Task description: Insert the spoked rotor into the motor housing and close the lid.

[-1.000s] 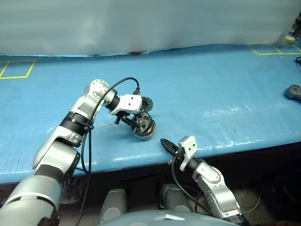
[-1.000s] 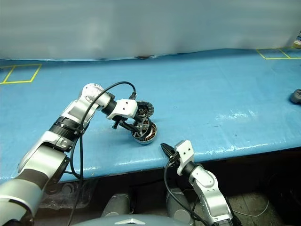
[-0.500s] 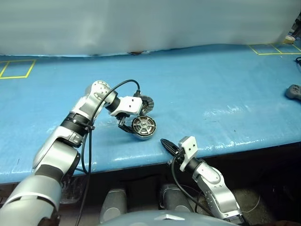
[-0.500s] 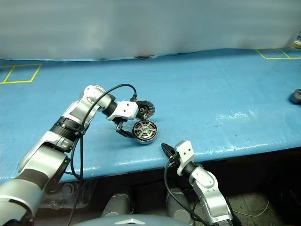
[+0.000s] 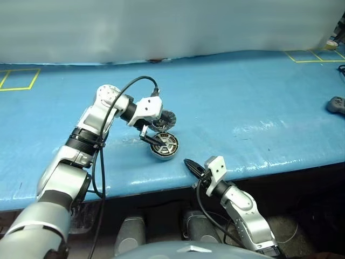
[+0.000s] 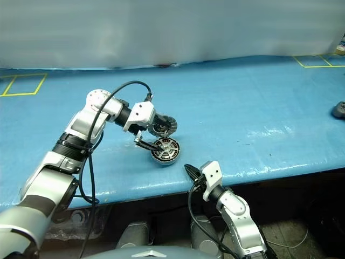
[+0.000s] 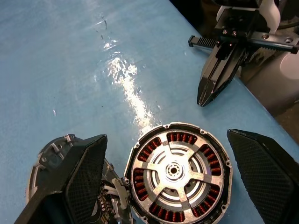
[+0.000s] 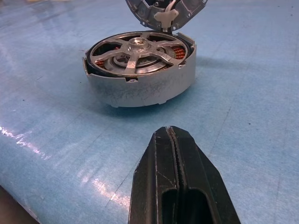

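Left wrist view: spoked rotor (image 7: 175, 171) between tool (image 7: 175, 182) fingers

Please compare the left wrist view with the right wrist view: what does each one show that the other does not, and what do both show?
Left wrist view alone: the copper windings around the spoked rotor seen from above, and the open left gripper with its fingers on either side of the motor housing.

Right wrist view alone: the housing's plain outer side wall.

Both: the rotor seated in the housing, the lid hinged open beside it, the shut right gripper, and the blue table.
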Robot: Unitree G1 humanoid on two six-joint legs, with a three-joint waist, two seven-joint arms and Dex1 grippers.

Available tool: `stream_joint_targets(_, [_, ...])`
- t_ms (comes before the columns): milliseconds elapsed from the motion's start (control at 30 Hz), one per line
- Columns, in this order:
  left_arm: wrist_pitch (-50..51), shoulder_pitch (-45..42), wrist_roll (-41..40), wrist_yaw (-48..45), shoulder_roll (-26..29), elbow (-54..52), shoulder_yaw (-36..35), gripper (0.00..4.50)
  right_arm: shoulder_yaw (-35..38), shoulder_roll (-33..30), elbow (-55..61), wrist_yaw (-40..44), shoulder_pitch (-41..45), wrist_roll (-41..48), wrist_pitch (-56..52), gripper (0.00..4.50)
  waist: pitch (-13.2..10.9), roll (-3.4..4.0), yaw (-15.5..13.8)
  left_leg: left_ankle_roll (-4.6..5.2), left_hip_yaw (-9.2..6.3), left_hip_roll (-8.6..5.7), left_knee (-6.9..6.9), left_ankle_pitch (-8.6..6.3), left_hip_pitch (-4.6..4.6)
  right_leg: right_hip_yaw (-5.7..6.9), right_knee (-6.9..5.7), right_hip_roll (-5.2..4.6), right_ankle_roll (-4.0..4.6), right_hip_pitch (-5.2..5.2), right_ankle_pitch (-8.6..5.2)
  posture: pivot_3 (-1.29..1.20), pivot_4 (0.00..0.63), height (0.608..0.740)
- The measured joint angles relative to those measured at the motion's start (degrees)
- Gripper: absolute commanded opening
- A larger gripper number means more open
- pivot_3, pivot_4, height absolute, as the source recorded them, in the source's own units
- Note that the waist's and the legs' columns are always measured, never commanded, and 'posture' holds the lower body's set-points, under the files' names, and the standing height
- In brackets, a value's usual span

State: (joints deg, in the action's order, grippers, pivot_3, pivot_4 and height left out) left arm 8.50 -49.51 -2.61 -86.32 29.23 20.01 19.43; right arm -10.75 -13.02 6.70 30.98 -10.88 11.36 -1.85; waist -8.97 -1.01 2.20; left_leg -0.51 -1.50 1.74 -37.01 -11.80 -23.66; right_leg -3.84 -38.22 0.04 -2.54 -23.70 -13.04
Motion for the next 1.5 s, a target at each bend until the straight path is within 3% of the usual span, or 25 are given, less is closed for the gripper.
stream_joint_targets(33, [1.26, 1.15, -0.98, 0.03, 0.47, -1.53, -0.70, 4.48, 0.01, -0.04, 0.00, 0.03, 0.01, 0.01, -0.01, 0.00, 0.00, 0.01, 0.03, 0.00, 0.00, 0.00, 0.00, 0.00, 0.01, -0.01, -0.01, 0.00, 0.00, 0.01, 0.00, 0.00, 0.150, 0.740])
stream_joint_targets(133, [4.59, 4.52, -3.30, 0.42, 2.25, -6.22, -1.56, 3.88, -0.05, -0.09, 0.00, 0.20, 0.24, 0.01, -0.07, 0.00, 0.00, 0.01, 0.00, 0.00, 0.01, 0.01, 0.00, 0.00, 0.01, -0.01, 0.00, -0.01, 0.00, 0.00, 0.00, 0.00, 0.150, 0.740])
stream_joint_targets(533, [14.13, 26.07, -9.99, 14.02, 5.04, -25.90, -9.76, 0.02, -0.10, -0.66, 0.02, 0.43, 0.54, 0.01, -1.13, 0.00, 0.00, 0.04, -0.02, 0.00, 0.06, 0.03, 0.03, 0.00, 0.07, -0.03, 0.01, -0.08, 0.01, 0.02, 0.00, 0.00, 0.150, 0.740])
stream_joint_targets(933, [13.02, 46.25, -11.49, 33.22, -1.36, -34.10, -13.16, 0.02, 0.33, -1.18, 0.62, 0.27, 2.74, 0.23, -3.70, 0.00, 0.00, 0.05, -0.23, 0.00, 0.11, 0.00, 0.03, -0.01, 0.09, 0.00, 0.04, -0.23, 0.00, 0.03, 0.00, 0.00, 0.150, 0.740])
stream_joint_targets(1233, [3.88, 54.00, -10.89, 37.86, -2.67, -34.72, -13.86, 0.02, 1.50, -3.85, 7.89, -0.48, 5.71, 0.81, -10.45, 0.00, 0.00, 0.06, -0.20, -0.01, 0.21, 0.03, 0.06, -0.02, 0.09, 0.00, 0.04, -0.30, 0.00, -0.05, 0.00, 0.00, 0.150, 0.740])
stream_joint_targets(1500, [-4.66, 56.91, -8.60, 42.60, -7.17, -31.33, -12.91, 0.02, 0.66, -1.62, 11.91, -5.62, 11.37, -0.52, -17.43, 0.00, 0.01, 0.07, -0.19, 0.02, 0.26, 0.00, 0.13, -0.04, 0.05, 0.01, 0.16, -0.34, -0.01, -0.07, 0.00, 0.00, 0.150, 0.740])
